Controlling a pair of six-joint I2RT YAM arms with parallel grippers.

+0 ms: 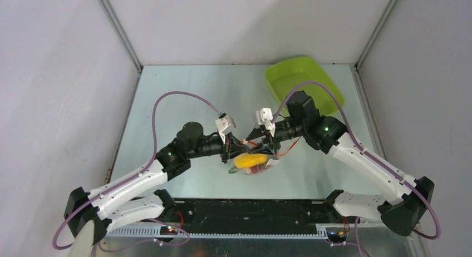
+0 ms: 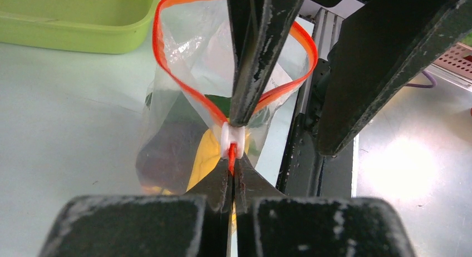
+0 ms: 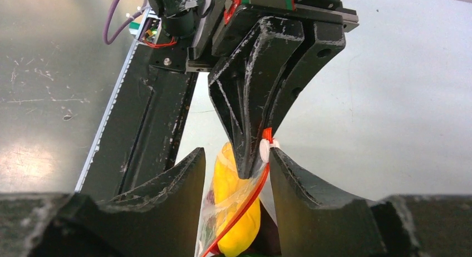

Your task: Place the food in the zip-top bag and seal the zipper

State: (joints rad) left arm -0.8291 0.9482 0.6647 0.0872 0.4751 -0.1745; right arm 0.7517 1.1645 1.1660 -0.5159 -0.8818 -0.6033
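Observation:
The clear zip-top bag [image 1: 253, 165] hangs between my two grippers above the table. Its orange-red zipper [image 2: 167, 73] gapes in a wide loop, with the white slider [image 2: 232, 136] at the near end. My left gripper [image 2: 232, 169] is shut on the zipper's end just behind the slider. My right gripper [image 3: 236, 154] is open; one finger [image 3: 309, 201] touches the slider [image 3: 266, 149] and the strip [image 3: 245, 209] runs between its fingers. Inside the bag lie a long yellow piece of food, a dark maroon piece [image 2: 161, 157] and something green [image 2: 222, 104].
The lime-green tray [image 1: 303, 82] stands at the back right of the table and shows in the left wrist view [image 2: 72, 29]. A black rail [image 1: 250, 209] runs along the near edge between the arm bases. Grey walls close in the table.

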